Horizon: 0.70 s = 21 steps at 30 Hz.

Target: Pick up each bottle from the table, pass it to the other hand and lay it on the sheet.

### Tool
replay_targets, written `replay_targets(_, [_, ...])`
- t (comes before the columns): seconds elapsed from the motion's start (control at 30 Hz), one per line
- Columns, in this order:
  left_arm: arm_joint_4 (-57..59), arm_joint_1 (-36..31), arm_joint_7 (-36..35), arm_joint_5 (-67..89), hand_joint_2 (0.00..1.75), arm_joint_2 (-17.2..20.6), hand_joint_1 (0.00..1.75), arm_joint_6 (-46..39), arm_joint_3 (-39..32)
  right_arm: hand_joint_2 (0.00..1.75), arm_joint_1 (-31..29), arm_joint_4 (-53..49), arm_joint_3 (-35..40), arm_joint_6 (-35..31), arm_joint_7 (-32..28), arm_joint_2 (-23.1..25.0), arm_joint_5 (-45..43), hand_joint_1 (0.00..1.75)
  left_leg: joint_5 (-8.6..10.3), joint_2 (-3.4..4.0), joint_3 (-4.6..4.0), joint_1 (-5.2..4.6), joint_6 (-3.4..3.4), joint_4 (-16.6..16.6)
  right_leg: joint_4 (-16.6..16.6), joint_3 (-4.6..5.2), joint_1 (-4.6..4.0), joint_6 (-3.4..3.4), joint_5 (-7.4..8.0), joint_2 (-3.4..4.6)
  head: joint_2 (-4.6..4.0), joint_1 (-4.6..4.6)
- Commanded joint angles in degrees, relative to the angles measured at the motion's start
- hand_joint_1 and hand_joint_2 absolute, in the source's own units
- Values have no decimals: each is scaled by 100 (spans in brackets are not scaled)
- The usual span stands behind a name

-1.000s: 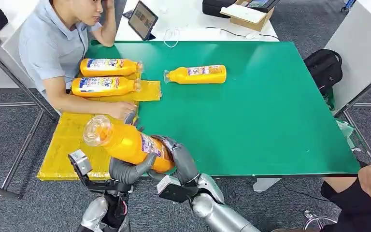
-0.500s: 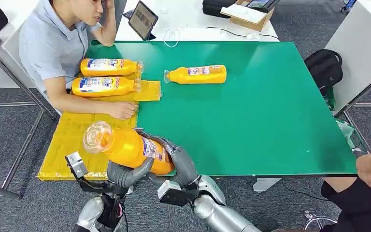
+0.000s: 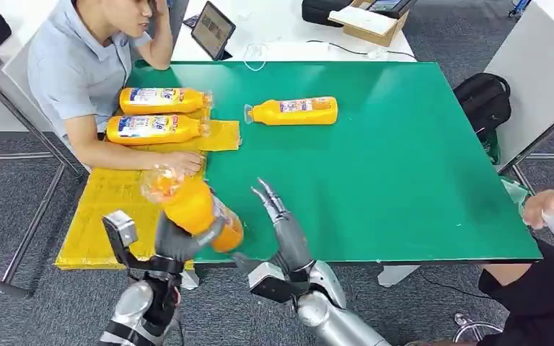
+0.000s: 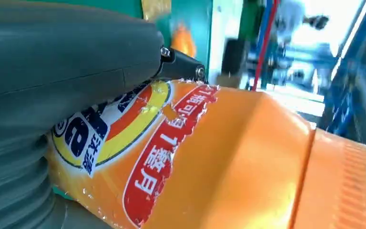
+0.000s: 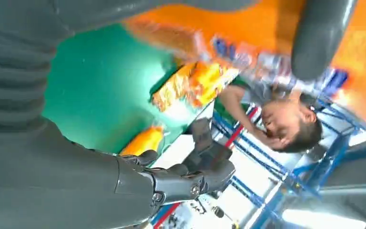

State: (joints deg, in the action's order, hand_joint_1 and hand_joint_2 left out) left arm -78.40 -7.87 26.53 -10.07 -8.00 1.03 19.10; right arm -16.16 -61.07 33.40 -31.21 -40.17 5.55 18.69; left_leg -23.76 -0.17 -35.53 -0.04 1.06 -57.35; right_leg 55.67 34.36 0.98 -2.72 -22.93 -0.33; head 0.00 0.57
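Observation:
My left hand (image 3: 177, 241) grips an orange bottle (image 3: 191, 205) above the table's near edge, its cap end tilted up toward the yellow sheet (image 3: 104, 209). Up close, the bottle's label (image 4: 138, 143) sits under my thumb. My right hand (image 3: 283, 227) stands just right of the bottle with fingers spread and holds nothing; its fingers (image 5: 190, 179) are apart. Two more orange bottles (image 3: 162, 100) (image 3: 155, 128) lie on the sheet's far end. Another bottle (image 3: 292, 111) lies on the green table (image 3: 375, 166).
A person sits at the far left with a forearm and hand (image 3: 180, 163) resting on the sheet near my bottle. Another person's hand (image 3: 548, 209) shows at the right edge. A tablet (image 3: 213, 30) and a box (image 3: 371, 25) sit on the white table behind.
My right hand has let go of the bottle and opened, moving off to the right. The left hand now holds the bottle alone and has swung it toward the sheet.

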Motion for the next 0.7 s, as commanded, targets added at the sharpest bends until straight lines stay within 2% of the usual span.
replay_targets(0.03, [738, -495, 244, 1697, 175, 178, 175, -1806, -662, 0, 240, -535, -342, -751, 17, -325, 116, 0, -9, -13, 28, 6, -7, 2, -2, -32, -6, 12, -13, -11, 0, 0])
replay_targets(0.1, [835, -552, 293, 2163, 175, 200, 175, -2168, -950, 0, 532, -1036, -886, -879, 17, -231, 306, 0, -11, -7, 34, 7, -8, 4, -6, -37, -7, 13, -13, -7, 0, 0])
replay_targets(0.13, [862, -600, 335, 2321, 175, 192, 175, -2203, -1056, 0, 845, -1959, -1606, -879, 17, 92, 510, 0, -8, -10, 25, 5, -8, 3, -2, -28, -5, 12, -12, -9, 0, 0])
replay_targets(0.23, [873, -724, 311, 2945, 175, 151, 175, -2516, -1145, 0, 1012, -2506, -2481, -879, 17, 585, 50, 0, 0, -10, -3, -1, -5, -2, 7, 4, 1, 8, -6, -10, 0, 0])
replay_targets(0.33, [1107, -906, 184, 3634, 175, 213, 175, -2867, -1060, 0, 947, -2500, -2596, -879, 17, 631, -184, 0, -11, -19, 8, 6, -11, -13, 18, -13, -6, 16, -19, -18, 0, 4])
replay_targets(0.4, [1651, -1180, -162, 4745, 175, 364, 175, -3268, -903, 0, 915, -2377, -2340, -879, 17, 534, -435, 0, -12, -16, 15, 7, -9, -12, 13, -19, -7, 16, -17, -14, 0, 0])
replay_targets(0.57, [3009, -1757, -464, 5721, 175, 588, 175, -3093, -832, 0, 859, -2009, -1755, -879, 17, 358, -816, 0, 0, -16, 26, 4, -9, 7, -2, -30, -5, 16, -9, -14, 0, -2])
replay_targets(0.7, [3475, -1899, -630, 6129, 175, 693, 175, -2963, -667, 0, 845, -1910, -1628, -879, 17, 311, -971, 0, -5, 0, 30, 6, -8, 5, -2, -31, -7, 16, -7, 1, 0, 0])
